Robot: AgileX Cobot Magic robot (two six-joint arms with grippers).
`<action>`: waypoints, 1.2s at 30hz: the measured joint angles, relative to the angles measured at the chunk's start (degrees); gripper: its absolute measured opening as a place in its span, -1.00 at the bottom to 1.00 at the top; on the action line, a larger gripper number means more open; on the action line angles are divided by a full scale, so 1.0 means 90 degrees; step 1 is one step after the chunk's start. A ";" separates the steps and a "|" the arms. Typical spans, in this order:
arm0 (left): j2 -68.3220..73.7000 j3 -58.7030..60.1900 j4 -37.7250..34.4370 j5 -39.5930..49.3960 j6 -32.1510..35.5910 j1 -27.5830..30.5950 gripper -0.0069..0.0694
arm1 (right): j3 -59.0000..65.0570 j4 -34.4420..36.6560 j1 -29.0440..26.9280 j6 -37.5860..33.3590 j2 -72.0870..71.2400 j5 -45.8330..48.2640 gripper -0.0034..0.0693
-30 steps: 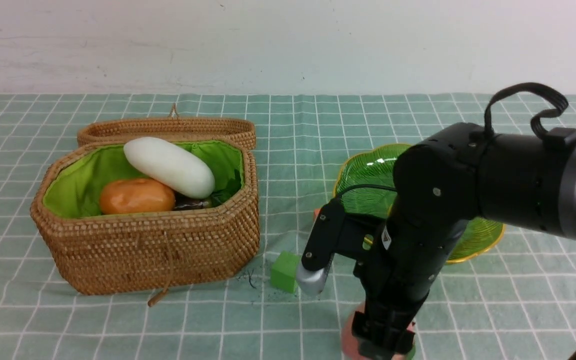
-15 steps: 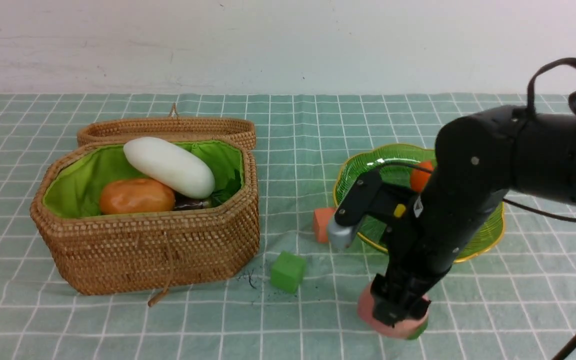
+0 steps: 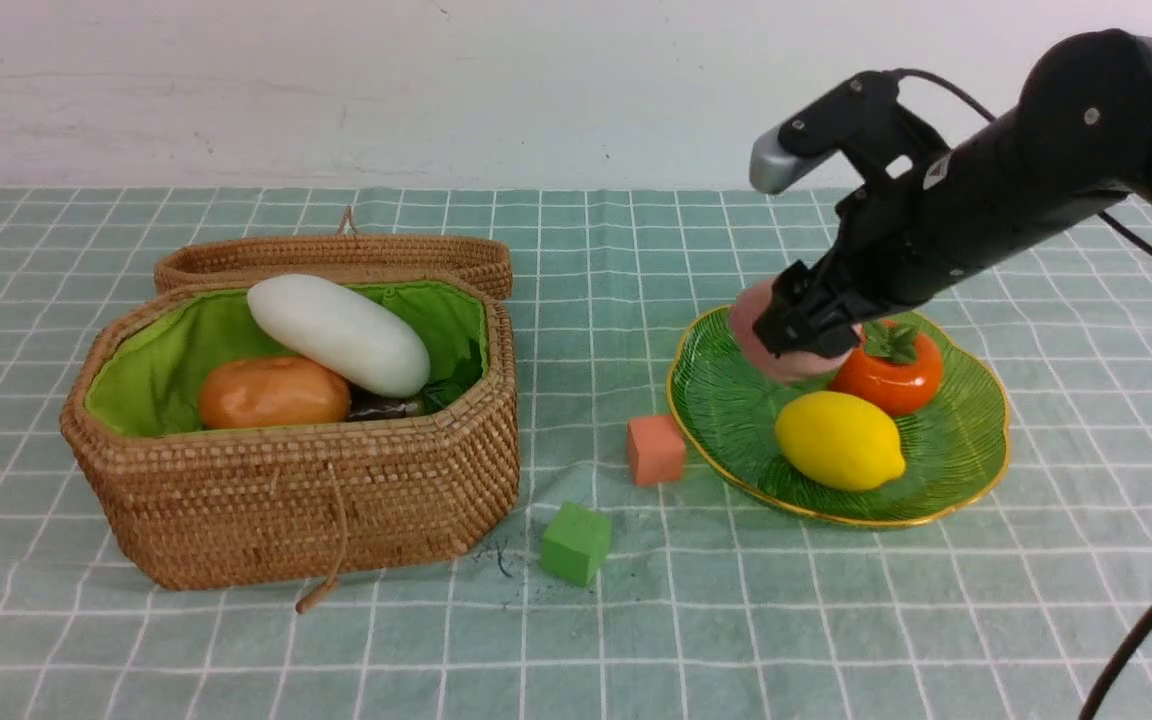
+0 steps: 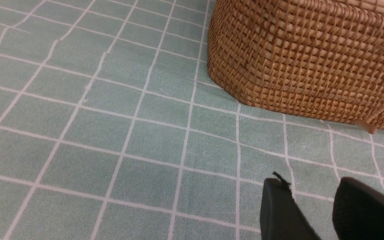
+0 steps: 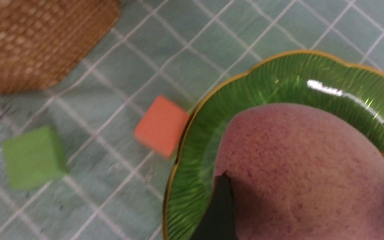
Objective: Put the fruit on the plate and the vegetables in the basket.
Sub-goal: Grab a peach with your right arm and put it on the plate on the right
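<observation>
My right gripper point(image 3: 804, 330) is wide open around the fuzzy pink peach point(image 3: 768, 345), holding it just above the back left part of the green glass plate point(image 3: 726, 425). The right wrist view shows the peach point(image 5: 305, 160) filling the span between both fingers point(image 5: 223, 200), over the plate point(image 5: 272, 80). A yellow lemon point(image 3: 839, 440) and an orange persimmon point(image 3: 891, 378) lie on the plate. The wicker basket point(image 3: 286, 510) holds a white radish point(image 3: 336, 333), a brown-orange potato point(image 3: 273, 392) and a dark eggplant point(image 3: 381, 407). My left gripper point(image 4: 312, 185) is open over bare cloth beside the basket point(image 4: 305, 60).
An orange foam cube point(image 3: 655, 450) sits against the plate's left rim, and a green cube point(image 3: 575, 543) lies nearer the front, between basket and plate. The basket's lid point(image 3: 336, 258) lies open behind it. A checked green cloth covers the table.
The right arm has risen from the table's front edge and swung back over the plate, carrying the peach. The lemon and persimmon have come into view.
</observation>
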 joint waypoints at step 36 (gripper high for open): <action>0.0000 0.0000 0.0000 0.0000 0.0000 0.0000 -0.19 | -0.0005 0.0387 -0.0167 0.0549 -0.0021 -0.0313 0.77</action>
